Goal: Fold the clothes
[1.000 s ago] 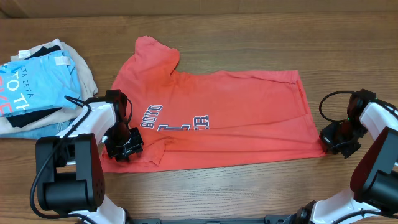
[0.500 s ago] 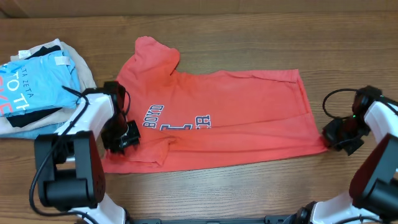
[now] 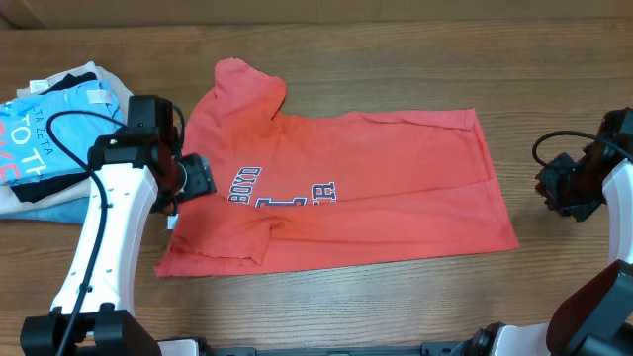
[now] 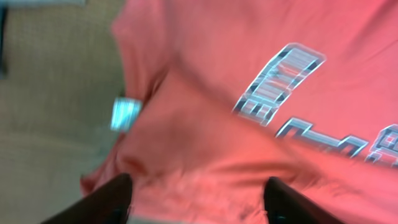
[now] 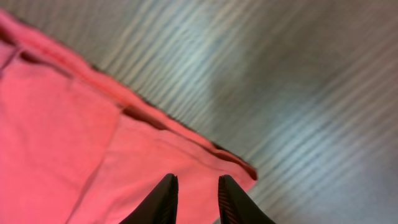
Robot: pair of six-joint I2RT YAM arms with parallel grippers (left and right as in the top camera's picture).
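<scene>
A red-orange short-sleeved cotton T-shirt (image 3: 376, 188) lies flat across the middle of the brown wooden table (image 3: 396, 40), with the neck end to the left and the hem to the right. One sleeve sticks up at the upper left. The navy-and-white chest print (image 3: 282, 193) reads sideways and is cut off by a crease, so only part of the lettering shows. The cloth is rumpled near the lower-left corner and smoother toward the hem. In the blurred left wrist view, a small white neck tag (image 4: 125, 114) sits at the shirt's edge.

The left gripper (image 3: 193, 178) hangs over the shirt's neck end, just beside the print. Its fingers are spread wide with nothing between them, and the red fabric fills the view beneath them (image 4: 199, 202).

The right gripper (image 3: 556, 186) is off the hem side, apart from the cloth. Its two dark fingers stand a little apart and hold nothing (image 5: 196, 186); the hem corner shows below and to their left, against bare wood.

A pile of folded garments topped by a light blue tee (image 3: 49, 129) sits at the table's far left, clear of the shirt.
</scene>
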